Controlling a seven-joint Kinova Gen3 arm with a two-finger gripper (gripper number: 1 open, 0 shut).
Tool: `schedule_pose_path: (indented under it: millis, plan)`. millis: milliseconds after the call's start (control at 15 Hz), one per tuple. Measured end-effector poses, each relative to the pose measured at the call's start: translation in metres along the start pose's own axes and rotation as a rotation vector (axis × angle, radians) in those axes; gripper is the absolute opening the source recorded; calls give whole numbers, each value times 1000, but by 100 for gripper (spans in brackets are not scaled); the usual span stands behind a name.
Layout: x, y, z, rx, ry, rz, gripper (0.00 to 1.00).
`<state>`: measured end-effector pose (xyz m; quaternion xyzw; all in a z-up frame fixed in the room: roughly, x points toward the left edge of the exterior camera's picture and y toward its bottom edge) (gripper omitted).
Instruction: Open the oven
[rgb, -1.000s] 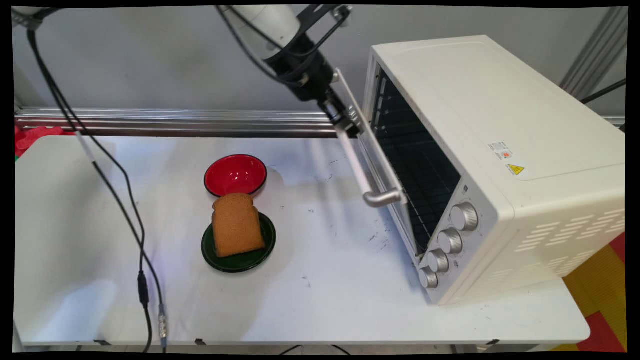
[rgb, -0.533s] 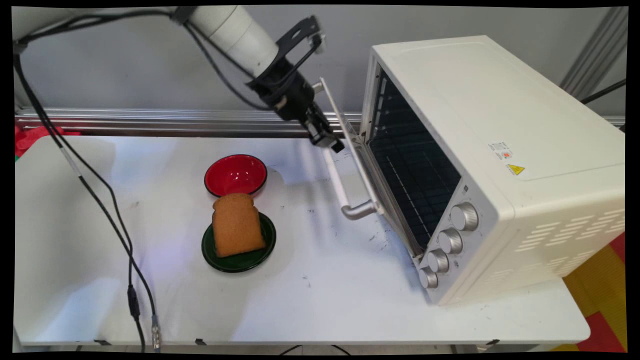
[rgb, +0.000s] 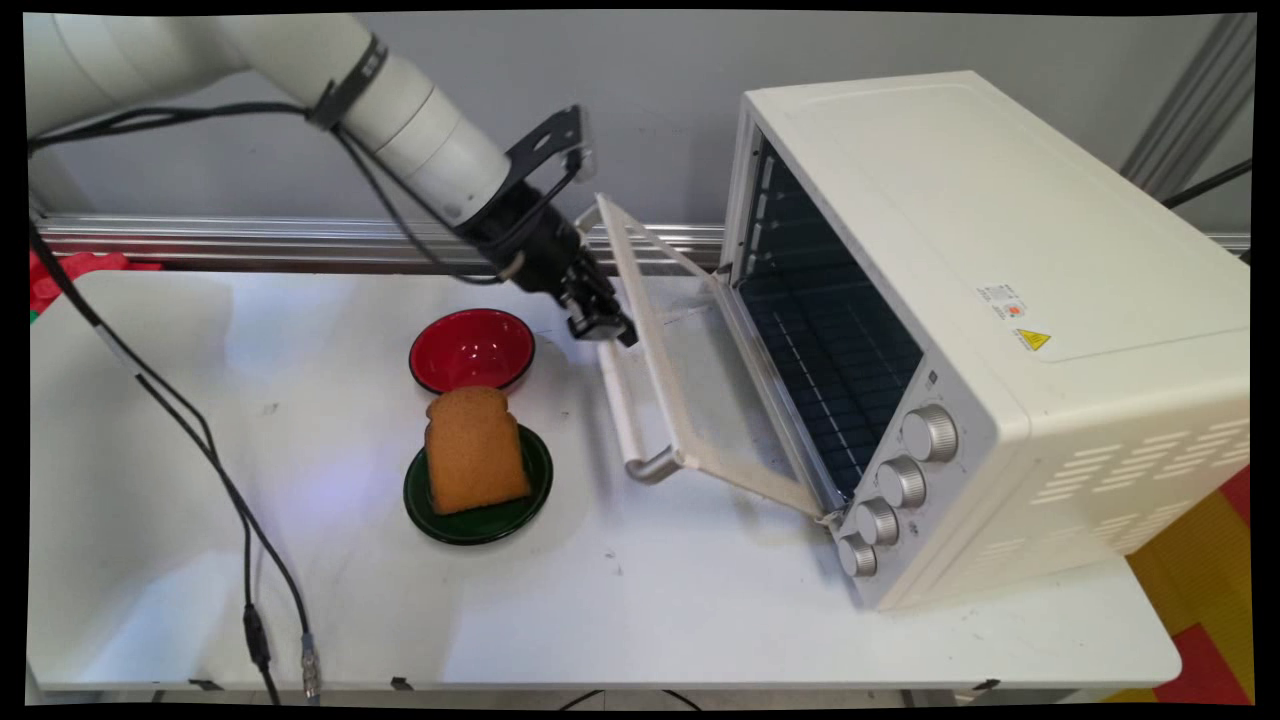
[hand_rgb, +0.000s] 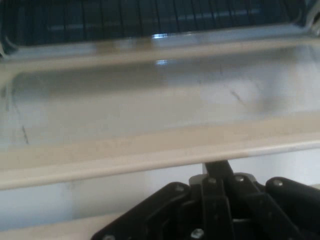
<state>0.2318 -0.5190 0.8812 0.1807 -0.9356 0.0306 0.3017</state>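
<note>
Here, one toaster oven (rgb: 1000, 330) fills the table's (rgb: 700, 600) right end, its door (rgb: 690, 400) half lowered. Bare table runs along the near edge. Mid-table: one bread slice (rgb: 474, 450) on one green plate (rgb: 520, 505), one red bowl (rgb: 471, 350). Gripper (rgb: 602, 325) is shut, at the door handle (rgb: 622, 410).

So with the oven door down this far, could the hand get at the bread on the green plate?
Probably yes: the bread lies uncovered on the green plate, the hand is at the door handle, and only the red bowl stands nearby.
</note>
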Motion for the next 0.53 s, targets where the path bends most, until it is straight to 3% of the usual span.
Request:
schedule_pose_path:
  millis: [533]
  plan:
    - [-52,-2,5,-9,-23,14,0]
